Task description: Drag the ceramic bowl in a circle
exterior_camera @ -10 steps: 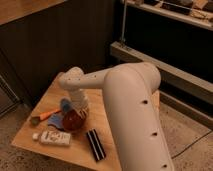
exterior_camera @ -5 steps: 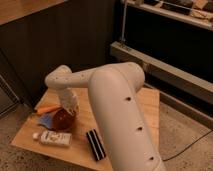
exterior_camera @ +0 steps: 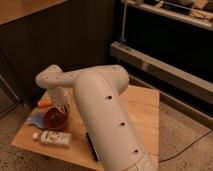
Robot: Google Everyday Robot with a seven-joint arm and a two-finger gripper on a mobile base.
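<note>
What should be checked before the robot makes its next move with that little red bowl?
1. Ceramic bowl upright on the table: ok.
2. Gripper down at the bowl's rim: ok.
3. Firm hold on the rim: cannot tell.
4. Room for a circle: not ok. The blue sponge lies right beside the bowl, the white bottle is close in front of it, and the carrot is just behind it.
5. Free table on the bowl's other side: cannot tell, because the arm hides it.
</note>
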